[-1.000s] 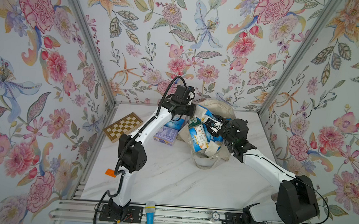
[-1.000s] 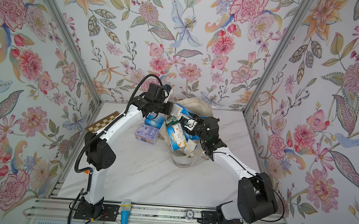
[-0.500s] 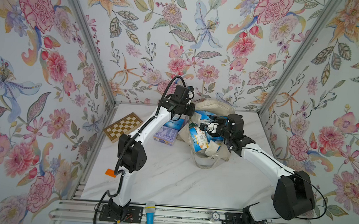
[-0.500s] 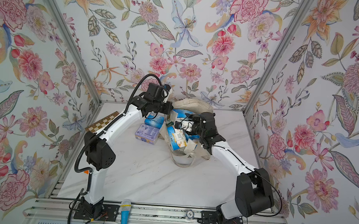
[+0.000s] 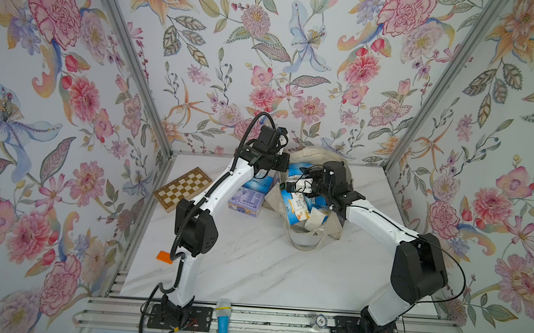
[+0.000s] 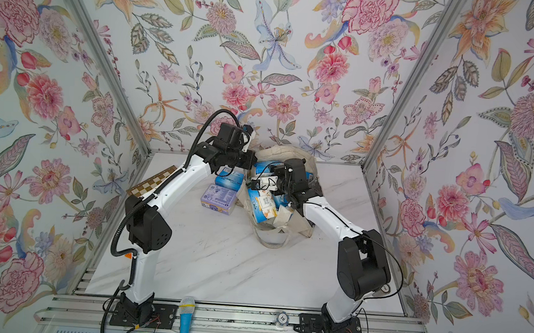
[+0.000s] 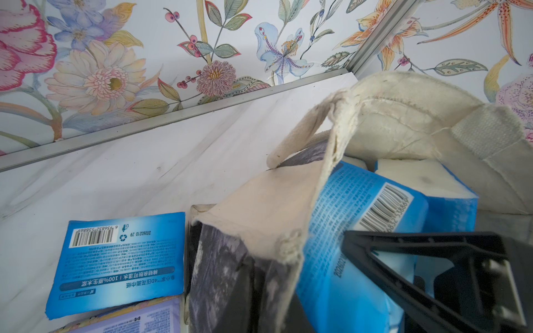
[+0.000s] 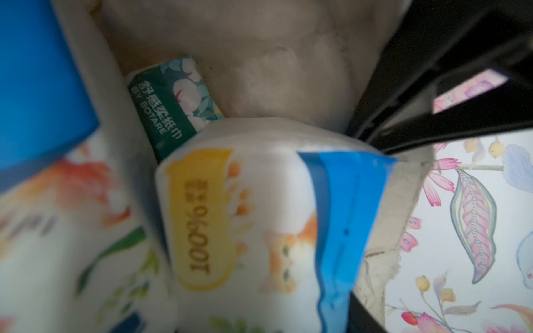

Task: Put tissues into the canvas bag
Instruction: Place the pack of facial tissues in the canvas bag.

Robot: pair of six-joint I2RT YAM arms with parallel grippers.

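The canvas bag (image 5: pixel 315 220) slumps open at the back of the table, stuffed with tissues. My left gripper (image 5: pixel 279 171) is shut on the bag's left rim, and the left wrist view shows the cloth (image 7: pixel 259 201) with its dark print running down into the jaws. My right gripper (image 5: pixel 294 188) hovers over the bag mouth, jaws apart around a cat-printed pack (image 8: pixel 245 216) standing in the bag (image 5: pixel 295 206). One black finger (image 8: pixel 366 314) sits beside the bag cloth. A green pack (image 8: pixel 173 109) lies deeper inside. A blue pack (image 5: pixel 259 183) and a lavender pack (image 5: pixel 246 201) lie outside, left of the bag.
A wooden chessboard (image 5: pixel 182 188) lies at the left edge of the table. An orange piece (image 5: pixel 164 257) sits by the left arm's base link. A blue microphone (image 5: pixel 222 321) rests on the front rail. Papered walls close in on three sides.
My right gripper has moved left over the bag mouth, with the cat-printed pack, which turned with it. The left gripper keeps its hold on the rim.
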